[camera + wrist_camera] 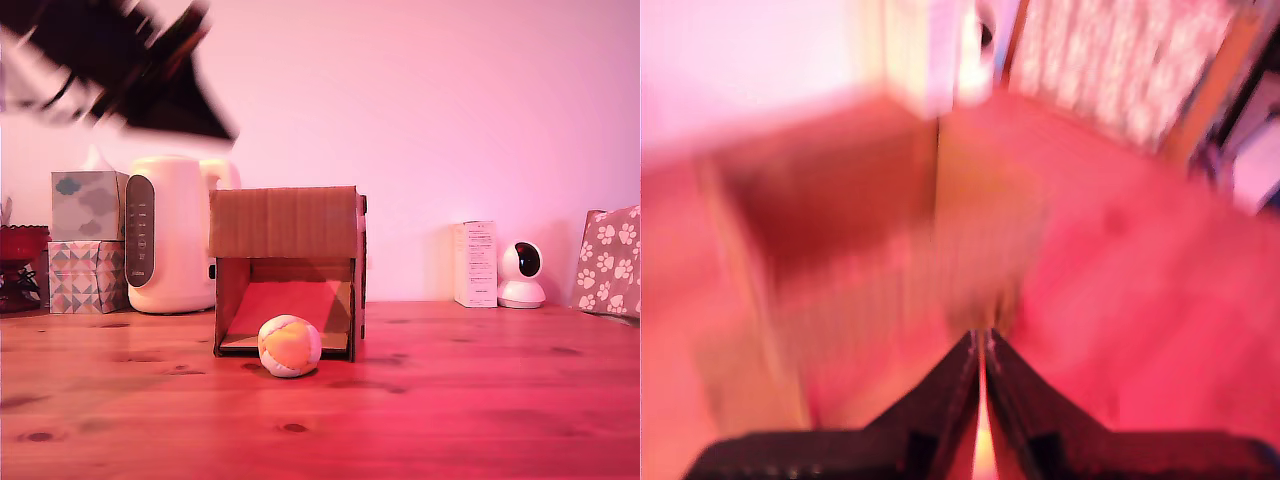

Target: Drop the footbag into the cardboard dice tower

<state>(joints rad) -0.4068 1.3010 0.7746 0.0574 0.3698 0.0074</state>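
item: gripper [982, 345], black, single arm. seen high at the exterior view's upper left, heavily motion-blurred. in the wrist view the two fingers lie pressed together with only a thin sliver of light between them; nothing is pinched, nothing touched.

item: footbag [289, 345], small stitched ball, orange, yellow and white panels. rests on the wooden table [480, 400], touching or just in front of the tower's lower front opening. lies well below the gripper and toward the exterior view's right of it. near round, no long axis to speak of. not made out in the wrist view.

item: cardboard dice tower [288, 270], brown corrugated, solid upper front panel, wide lower opening with sloped ramp inside. stands below the gripper, offset to the exterior view's right. the wrist view shows its open top as a blurred brown cavity [830, 210] beneath and ahead of the fingers.

judgement: ball looks already through the tower; if another drop is wanted, the gripper must descend, part its fingers and take the ball from the table.

background: white kettle [165, 235], tissue boxes [88, 240], small white camera [520, 275].
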